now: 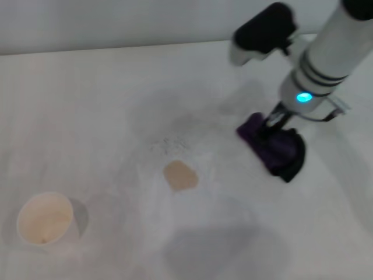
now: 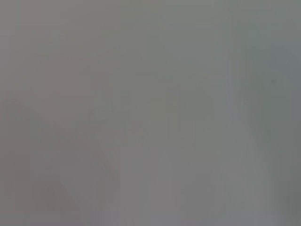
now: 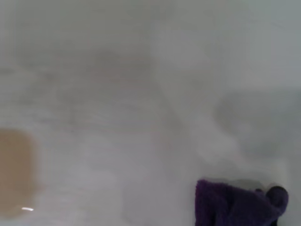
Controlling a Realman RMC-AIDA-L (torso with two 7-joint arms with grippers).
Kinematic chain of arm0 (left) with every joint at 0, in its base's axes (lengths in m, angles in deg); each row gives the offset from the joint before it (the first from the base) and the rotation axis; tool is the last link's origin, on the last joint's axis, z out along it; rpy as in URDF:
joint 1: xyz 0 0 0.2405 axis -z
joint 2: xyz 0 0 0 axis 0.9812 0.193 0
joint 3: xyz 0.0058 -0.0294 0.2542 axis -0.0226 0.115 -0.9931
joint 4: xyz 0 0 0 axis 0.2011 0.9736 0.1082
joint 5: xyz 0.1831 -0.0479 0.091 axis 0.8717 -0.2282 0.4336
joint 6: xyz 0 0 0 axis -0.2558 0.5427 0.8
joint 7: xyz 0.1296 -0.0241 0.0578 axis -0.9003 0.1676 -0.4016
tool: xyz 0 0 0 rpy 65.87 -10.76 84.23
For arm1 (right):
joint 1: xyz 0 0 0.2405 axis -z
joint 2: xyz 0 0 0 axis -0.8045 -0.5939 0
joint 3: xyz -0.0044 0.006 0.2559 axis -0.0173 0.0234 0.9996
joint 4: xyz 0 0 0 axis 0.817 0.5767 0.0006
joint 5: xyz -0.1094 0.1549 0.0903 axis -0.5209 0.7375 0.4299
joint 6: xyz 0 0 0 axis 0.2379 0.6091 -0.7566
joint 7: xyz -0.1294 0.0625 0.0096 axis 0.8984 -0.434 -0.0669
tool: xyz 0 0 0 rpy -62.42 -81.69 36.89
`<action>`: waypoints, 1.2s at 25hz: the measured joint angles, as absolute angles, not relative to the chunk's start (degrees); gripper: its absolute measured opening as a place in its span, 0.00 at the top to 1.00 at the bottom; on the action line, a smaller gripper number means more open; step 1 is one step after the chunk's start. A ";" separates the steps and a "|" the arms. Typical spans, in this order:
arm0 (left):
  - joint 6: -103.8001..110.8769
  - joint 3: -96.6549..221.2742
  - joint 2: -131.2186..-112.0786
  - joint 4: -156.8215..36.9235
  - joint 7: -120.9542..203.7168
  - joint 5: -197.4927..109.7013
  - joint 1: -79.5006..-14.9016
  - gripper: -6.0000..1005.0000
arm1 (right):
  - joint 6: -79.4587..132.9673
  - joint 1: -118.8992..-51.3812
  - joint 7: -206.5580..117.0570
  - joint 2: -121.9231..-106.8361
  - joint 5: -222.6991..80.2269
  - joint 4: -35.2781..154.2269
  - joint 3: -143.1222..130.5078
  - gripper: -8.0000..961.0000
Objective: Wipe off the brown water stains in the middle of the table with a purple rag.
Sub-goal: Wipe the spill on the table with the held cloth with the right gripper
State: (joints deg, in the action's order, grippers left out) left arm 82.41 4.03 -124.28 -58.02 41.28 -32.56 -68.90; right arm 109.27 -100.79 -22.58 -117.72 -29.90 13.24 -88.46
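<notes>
The dark purple soft cloth rag (image 1: 274,147), crumpled into wrinkled folds with a black edge, is seen lying on the wide white matt table (image 1: 87,105) to the robot's right of centre. The right gripper (image 1: 274,123) is pressed down into the top of this cloth; its fingertips are buried in the folds, closed on the fabric. The left gripper is not shown in the head view, and nothing but a blank grey field is given by its wrist camera.

The small tan-brown roundish water stain (image 1: 180,175) is found near the table's middle, well apart from the rag and to its left. It is also caught at the edge of the right wrist view (image 3: 16,169), with the rag (image 3: 235,205) in the opposite corner. A white paper cup (image 1: 45,219) stands at the near left.

The rag is judged light, limp and easily bunched; a hold taken on the raised middle folds, pinched deeply, would probably keep enough cloth beneath the fingers for wiping. A shallow pinch at the black edge could let it trail or slip.
</notes>
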 joint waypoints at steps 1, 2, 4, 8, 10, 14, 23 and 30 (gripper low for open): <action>81.89 3.94 -124.35 -58.02 41.26 -32.39 -68.61 0.13 | 108.71 -101.29 -22.58 -117.75 -28.12 13.24 -90.75 0.91; 81.23 3.91 -124.47 -58.02 41.22 -32.29 -68.25 0.13 | 108.28 -101.88 -22.59 -117.78 -26.49 13.22 -93.00 0.91; 80.84 3.94 -124.56 -58.00 41.26 -32.26 -67.90 0.13 | 107.38 -103.27 -22.58 -117.84 -23.20 13.03 -96.87 0.91; 80.74 3.89 -124.74 -58.01 41.32 -32.18 -67.20 0.13 | 105.92 -105.47 -22.57 -117.86 -17.01 11.72 -104.12 0.92; 80.73 3.82 -124.83 -58.02 41.32 -32.08 -66.99 0.13 | 105.72 -106.58 -22.67 -117.85 -13.83 10.43 -107.80 0.92; 80.73 3.80 -125.01 -58.03 41.32 -32.03 -66.84 0.13 | 105.37 -109.07 -22.61 -117.86 -7.45 8.34 -115.04 0.92; 80.73 3.62 -125.30 -58.53 41.32 -31.38 -66.65 0.13 | 105.21 -111.32 -20.63 -117.86 -1.41 8.26 -121.42 0.92; 80.78 3.63 -125.48 -58.75 41.40 -31.38 -67.50 0.13 | 101.46 -113.70 -20.92 -117.85 -8.29 13.02 -118.27 0.92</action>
